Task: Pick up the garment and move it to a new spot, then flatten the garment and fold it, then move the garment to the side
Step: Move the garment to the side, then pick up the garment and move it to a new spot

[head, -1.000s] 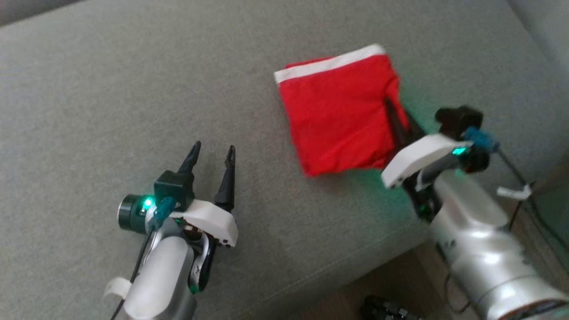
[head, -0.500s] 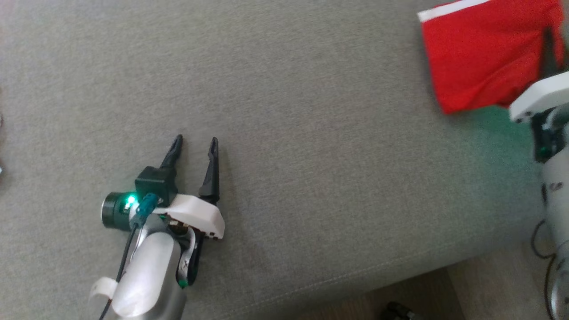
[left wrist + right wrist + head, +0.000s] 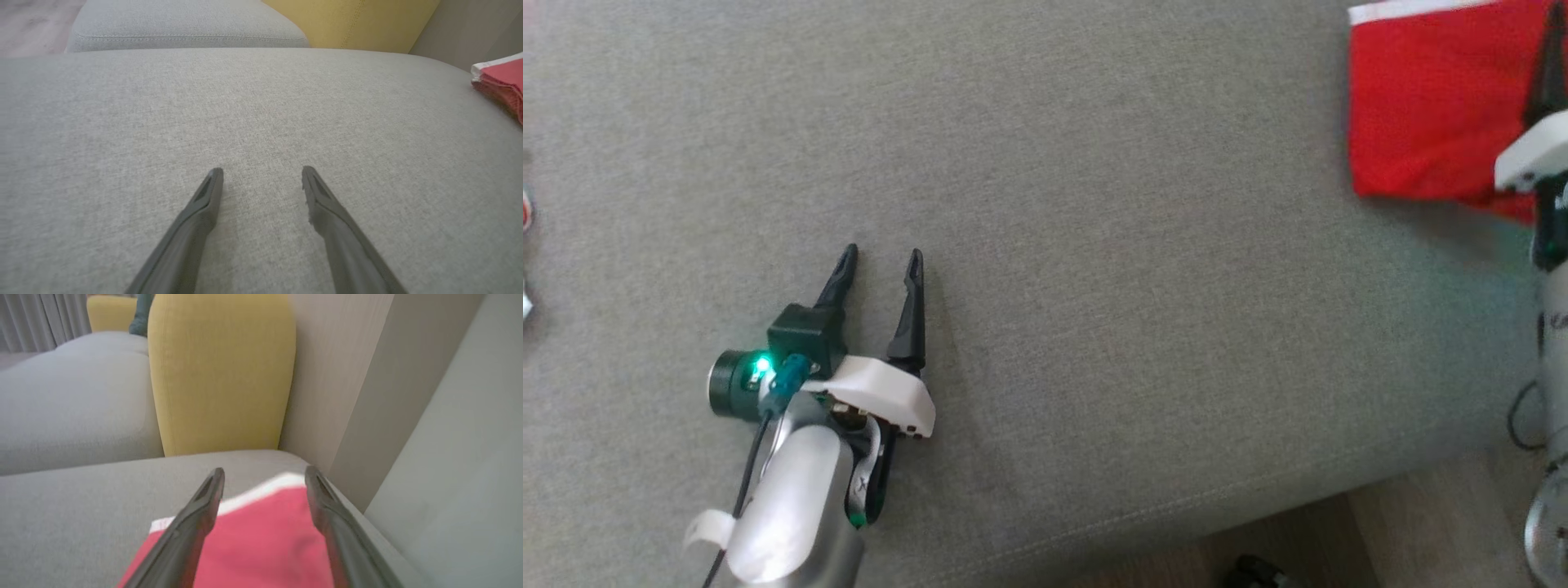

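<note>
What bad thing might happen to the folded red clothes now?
1. The right pincer hangs open right over the red garment. When it pulls away, a finger might snag the cloth and spoil the fold.
2. The garment lies close to the edge of the gray cushion, so a nudge might push it off.

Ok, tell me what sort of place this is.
Probably a living room or lounge: the red garment lies on a grey upholstered sofa seat, a mustard-yellow cushion stands behind, and curtains hang beyond.
</note>
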